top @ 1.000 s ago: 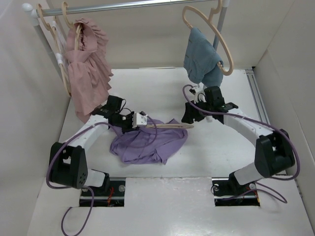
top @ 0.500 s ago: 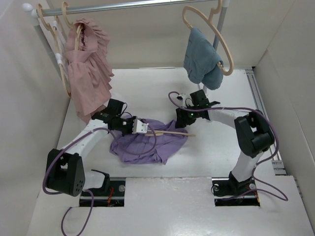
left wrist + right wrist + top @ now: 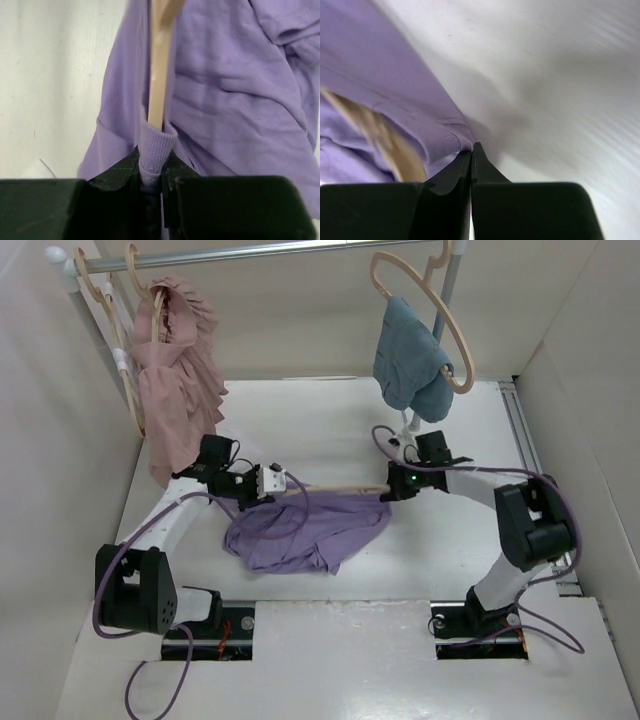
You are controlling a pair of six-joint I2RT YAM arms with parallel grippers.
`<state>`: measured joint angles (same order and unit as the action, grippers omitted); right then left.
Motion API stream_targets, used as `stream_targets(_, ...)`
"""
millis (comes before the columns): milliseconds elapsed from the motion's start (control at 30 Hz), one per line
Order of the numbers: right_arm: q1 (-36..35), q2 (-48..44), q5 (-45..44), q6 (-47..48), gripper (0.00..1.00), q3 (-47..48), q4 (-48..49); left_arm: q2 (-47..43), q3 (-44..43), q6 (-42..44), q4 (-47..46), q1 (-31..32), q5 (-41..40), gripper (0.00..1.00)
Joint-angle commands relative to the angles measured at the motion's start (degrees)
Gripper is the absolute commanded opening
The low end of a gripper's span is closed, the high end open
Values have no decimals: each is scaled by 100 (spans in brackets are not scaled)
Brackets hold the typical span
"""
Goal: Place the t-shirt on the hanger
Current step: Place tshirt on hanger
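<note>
Two pinches, one t-shirt [image 3: 310, 530] drawn along the hanger [image 3: 340, 489]

Landmark: clothes rail [image 3: 250, 252] across the back of the table [image 3: 330, 420].

Under the rail's left end: pink garment [image 3: 175, 410] hanging, not part of the job. Just in front of it and lower sits the left gripper [image 3: 273, 483]. In the left wrist view its jaws are clamped on the t-shirt's ribbed collar. The hanger's wooden arm passes into the collar fold right at the pinch. Likely reason: to hold the neck opening fast so the wood can be fed through.

Below the rail's middle: the t-shirt lies mostly flat on the table, with its far edge lifted. The hanger runs level along that edge, between the two grippers.

Below the rail's right part: right gripper [image 3: 392, 487]. The right wrist view is blurred. The jaws are pressed together and the shirt hem runs into their tips. I read this as a pinch on the hem, to keep the cloth taut against the left hold. Cannot tell whether it also touches the wood.

From the rail's right end: blue garment [image 3: 410, 365] hanging, well apart from the work.

Writing: none legible on cloth, hanger or arms.
</note>
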<state>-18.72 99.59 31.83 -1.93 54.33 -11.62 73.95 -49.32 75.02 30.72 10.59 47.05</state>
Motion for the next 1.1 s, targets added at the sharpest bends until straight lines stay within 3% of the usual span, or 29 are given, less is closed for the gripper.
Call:
stream_targets(0, 500, -852, -405, -202, 0, -421, 195, 83, -446, -321, 241, -407, 472, 0)
stream_targets(233, 677, -1995, -994, -202, 0, -933, 64, 286, -508, -140, 188, -461, -37, 0)
stream_targets(300, 519, -2372, -1187, -202, 0, -933, 63, 286, -508, -23, 250, -374, -186, 0)
stream_targets(367, 274, -2645, -1539, -106, 0, -933, 2, 286, -508, -529, -126, -163, -616, 0)
stream_targets(567, -649, -3665, -2348, 623, 0, -573, -192, 541, -701, -191, 126, 56, -820, 0)
stream_targets(667, -1124, -3597, -2253, 1061, 0, -160, -69, 541, -946, 309, 407, 232, -566, 0)
stream_targets(833, -1976, -2999, -1637, 1669, 0, 683, -16, 681, -1509, 899, 1348, 312, 515, 0)
stream_targets(933, -2118, -2814, -1365, 1863, 0, 798, -77, 743, -1791, 1109, 1708, 364, 761, 0)
stream_targets(1067, -2066, -2814, -1627, 1995, 0, 712, -358, 743, -1853, 1269, 1929, 365, 832, 0)
